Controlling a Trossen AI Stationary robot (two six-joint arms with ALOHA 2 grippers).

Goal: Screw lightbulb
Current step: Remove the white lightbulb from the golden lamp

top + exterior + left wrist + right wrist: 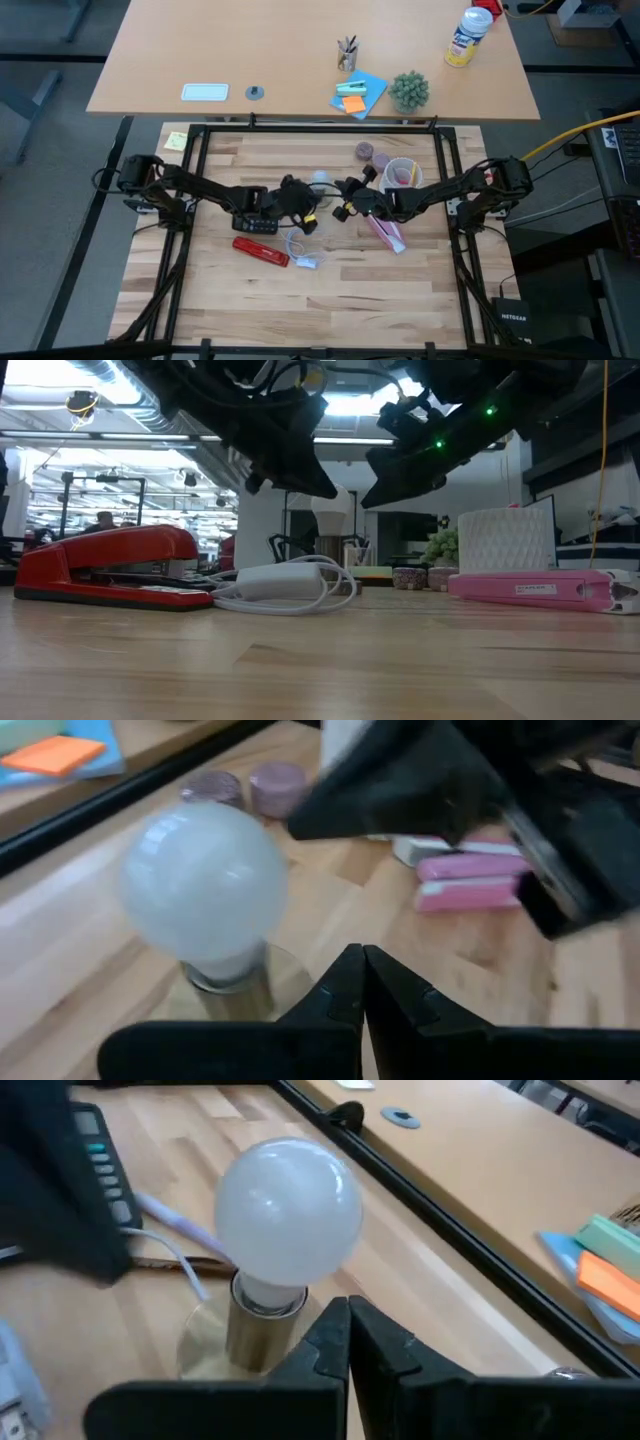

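The white lightbulb [320,181] stands upright, its screw end in a brass socket [255,1330] on a round base on the table. It also shows in the low view [333,510] and the left wrist view [205,885]. My left gripper [362,970] is shut and empty, just to the table's left of the bulb and above the table [303,207]. My right gripper [348,1325] is shut and empty, just to the bulb's right [345,197]. In the low view both hang a little above bulb height, one on each side.
A red stapler [260,250] and a white coiled cable with its plug [300,245] lie near of the bulb. A dark calculator [255,222] lies under the left arm. A pink case [385,232], a white cup [403,172] and two purple discs [370,153] lie to the right.
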